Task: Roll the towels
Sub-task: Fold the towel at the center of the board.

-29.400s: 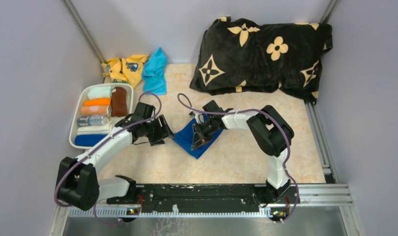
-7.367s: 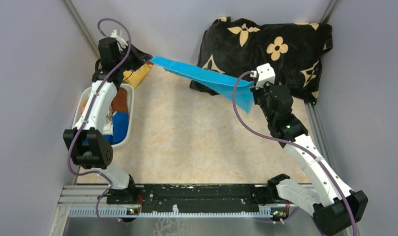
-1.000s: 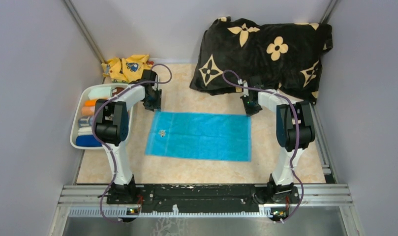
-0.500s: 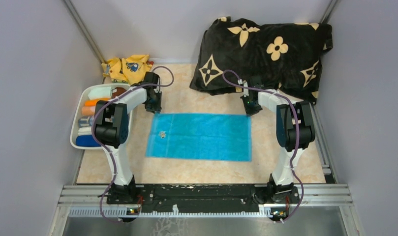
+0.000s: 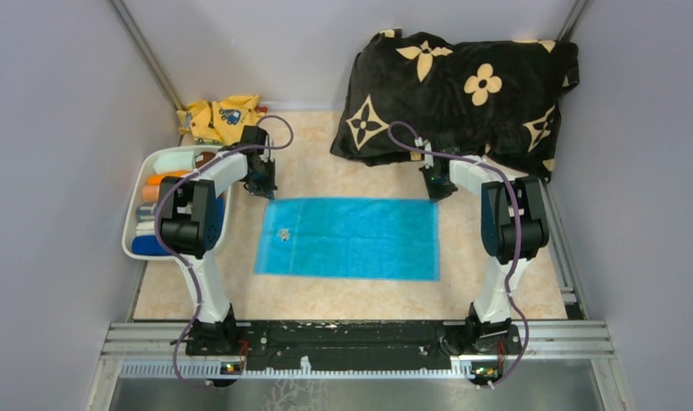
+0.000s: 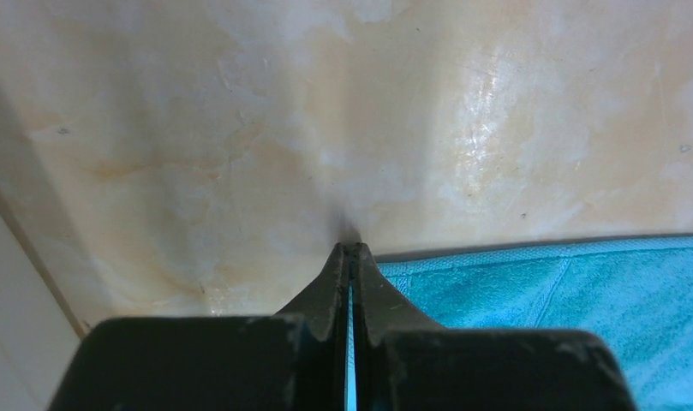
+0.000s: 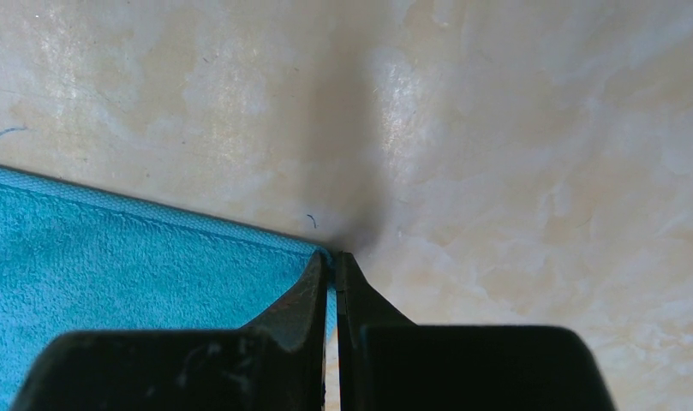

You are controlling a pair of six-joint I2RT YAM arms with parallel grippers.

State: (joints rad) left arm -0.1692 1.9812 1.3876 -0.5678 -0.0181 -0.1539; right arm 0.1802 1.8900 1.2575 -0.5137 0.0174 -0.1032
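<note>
Since half a second ago the left arm's wrist has swung slightly toward the bin, while the blue towel (image 5: 351, 240) lies as it did, spread flat as a rectangle in the middle of the beige marbled desk (image 5: 325, 171). From above, grey walls close in the desk on three sides. The left claw (image 5: 264, 190) sits at the towel's far left corner and the right claw (image 5: 437, 193) at its far right corner. A black cushion with tan flowers (image 5: 462, 90) fills the far right corner just behind the right arm. A yellow printed cloth (image 5: 218, 116) lies bunched at the far left, and a white bin (image 5: 135, 218) of rolled towels (image 5: 167, 180) stands beside the left arm. In the left wrist view the fingers (image 6: 330, 282) are closed to a hairline with blue showing in the slit, their tips on bare desk just past the towel's hem. In the right wrist view the tips pinch together exactly at the towel's corner, and a short blue thread (image 7: 311, 221) lies just beyond it.
</note>
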